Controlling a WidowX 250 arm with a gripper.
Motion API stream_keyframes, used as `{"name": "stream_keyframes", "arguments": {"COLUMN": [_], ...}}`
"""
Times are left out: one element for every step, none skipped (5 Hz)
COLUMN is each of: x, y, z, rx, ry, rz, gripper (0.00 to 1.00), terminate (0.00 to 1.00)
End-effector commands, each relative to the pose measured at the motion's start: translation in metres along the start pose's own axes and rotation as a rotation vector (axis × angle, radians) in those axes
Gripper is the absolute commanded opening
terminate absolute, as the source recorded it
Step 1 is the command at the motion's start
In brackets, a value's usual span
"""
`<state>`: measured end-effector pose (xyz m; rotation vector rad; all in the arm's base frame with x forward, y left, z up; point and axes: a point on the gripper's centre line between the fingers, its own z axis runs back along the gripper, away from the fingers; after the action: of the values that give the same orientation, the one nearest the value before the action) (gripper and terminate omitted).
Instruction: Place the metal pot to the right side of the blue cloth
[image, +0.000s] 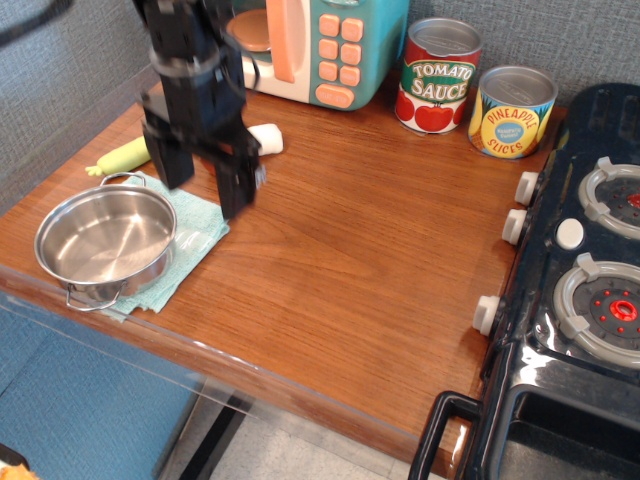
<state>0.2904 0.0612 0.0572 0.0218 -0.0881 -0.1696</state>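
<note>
The metal pot (104, 243) is a shiny shallow round pot with wire loop handles. It sits on the blue cloth (196, 232) at the table's front left, covering most of it. My black gripper (205, 192) hangs open and empty above the cloth's right part, just right of the pot and higher than its rim. Its two fingers (236, 184) point down, spread wide.
A toy microwave (320, 45) stands at the back. A tomato sauce can (437, 76) and a pineapple can (510, 112) stand at the back right. A yellow-green spoon handle (125, 155) and a white mushroom stem (266, 138) lie behind my gripper. A toy stove (585, 290) fills the right side.
</note>
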Motion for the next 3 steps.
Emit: {"name": "stream_keyframes", "arguments": {"x": [-0.023, -0.029, -0.034], "y": [-0.001, 0.006, 0.009], "z": [-0.021, -0.021, -0.01], "rx": [0.015, 0.015, 0.009], "ry": [0.068, 0.058, 0.027], "rz": [0.032, 0.056, 0.057], "gripper": [1.0, 1.0, 1.0], "terminate": [0.0, 0.0, 0.0]}}
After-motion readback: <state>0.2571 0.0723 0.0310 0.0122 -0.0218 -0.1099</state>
